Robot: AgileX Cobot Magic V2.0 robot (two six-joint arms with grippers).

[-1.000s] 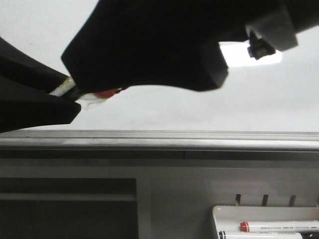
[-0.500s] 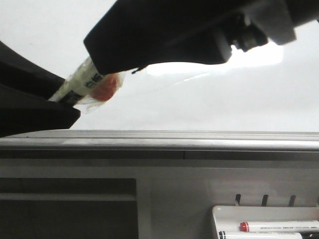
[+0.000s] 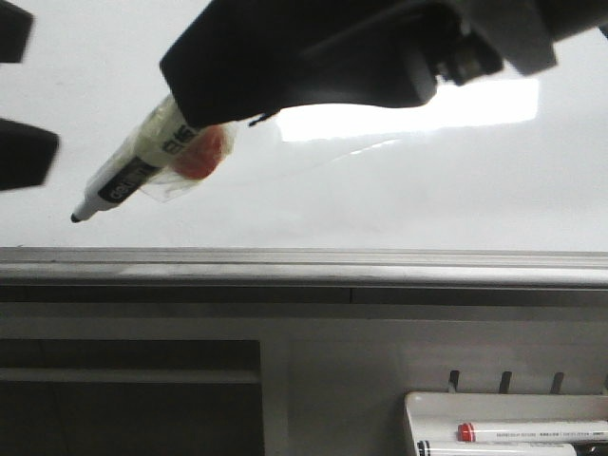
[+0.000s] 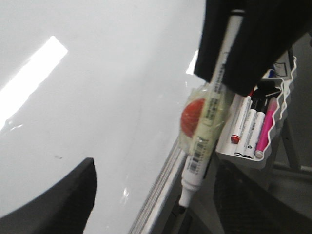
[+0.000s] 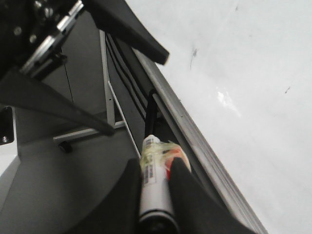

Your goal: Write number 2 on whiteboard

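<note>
The right fingers (image 3: 204,114) gripped a marker (image 3: 133,171), its uncapped tip slanting toward the blank whiteboard (image 3: 427,190); the left fingers (image 3: 24,95) stood open, empty.

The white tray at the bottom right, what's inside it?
In the tray, the left wrist view shows markers lying side by side: one with a red cap, a black-and-white one and a pink one. The right gripper covers the tray's far end.
</note>
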